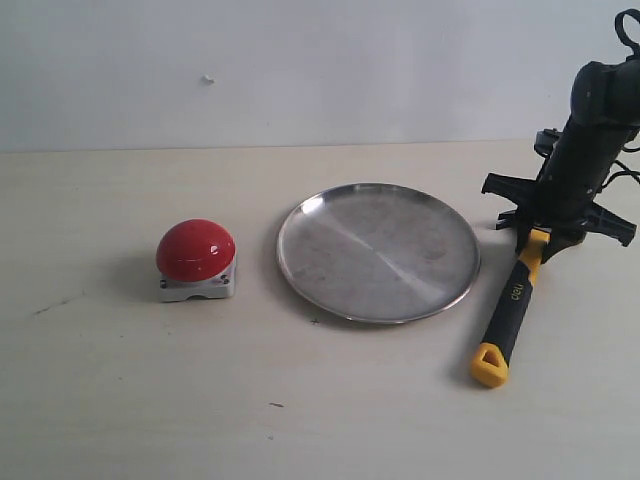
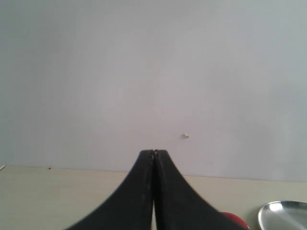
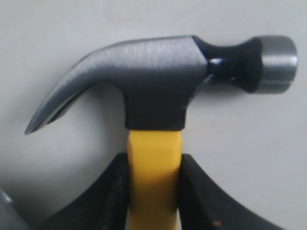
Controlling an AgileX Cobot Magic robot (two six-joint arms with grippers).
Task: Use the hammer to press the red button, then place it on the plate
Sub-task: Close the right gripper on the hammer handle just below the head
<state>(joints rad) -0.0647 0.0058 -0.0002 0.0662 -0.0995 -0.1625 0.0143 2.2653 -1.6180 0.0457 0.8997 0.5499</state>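
The hammer (image 1: 510, 305) lies on the table right of the plate (image 1: 378, 252), its yellow looped end toward the front. My right gripper (image 1: 540, 235) stands over its head end. In the right wrist view the dark metal head (image 3: 153, 81) shows in full, and my right gripper (image 3: 154, 160) is shut on the yellow neck just below it, both jaws pressing its sides. The red button (image 1: 196, 250) sits on its grey base at the left. My left gripper (image 2: 154, 153) is shut on nothing, raised, facing the wall; the red button (image 2: 238, 222) and the plate (image 2: 284, 213) peek in below it.
A pale wall runs behind the table's back edge. Bare tabletop (image 1: 300, 410) stretches in front of the button and plate. The left arm does not show in the exterior view.
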